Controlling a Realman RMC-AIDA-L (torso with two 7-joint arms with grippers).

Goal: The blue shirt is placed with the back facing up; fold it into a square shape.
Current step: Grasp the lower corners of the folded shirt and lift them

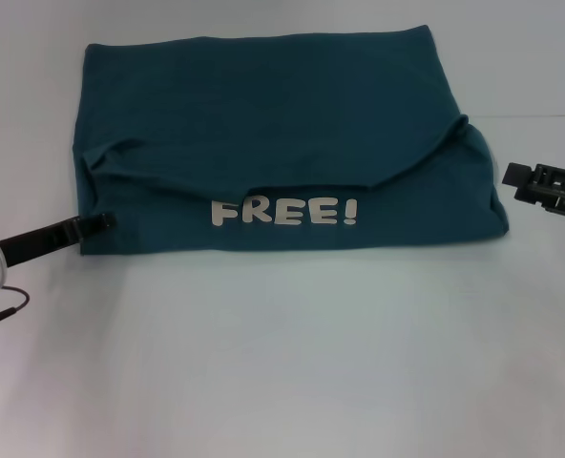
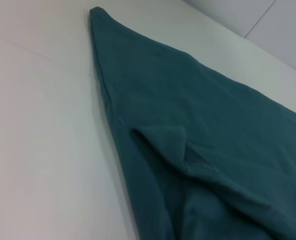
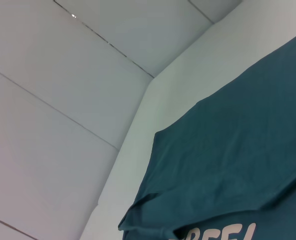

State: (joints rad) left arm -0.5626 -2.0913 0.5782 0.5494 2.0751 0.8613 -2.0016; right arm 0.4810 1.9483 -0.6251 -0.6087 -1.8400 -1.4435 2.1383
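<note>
The blue shirt (image 1: 263, 105) lies across the far half of the white table, folded into a wide block. A plain layer is draped over it, and a strip with white "FREE!" lettering (image 1: 284, 211) shows along the near edge. My left gripper (image 1: 101, 221) reaches in from the left, with its tip at the shirt's near left corner. My right gripper (image 1: 518, 177) hovers just off the shirt's right edge, apart from the cloth. The left wrist view shows the shirt (image 2: 213, 125) with a small raised fold. In the right wrist view, the shirt (image 3: 238, 165) and part of the lettering (image 3: 223, 234) appear.
The bare white table (image 1: 282, 363) stretches from the shirt to the near edge. A thin cable (image 1: 1, 310) hangs by the left arm. Pale wall panels (image 3: 63, 100) rise behind the table.
</note>
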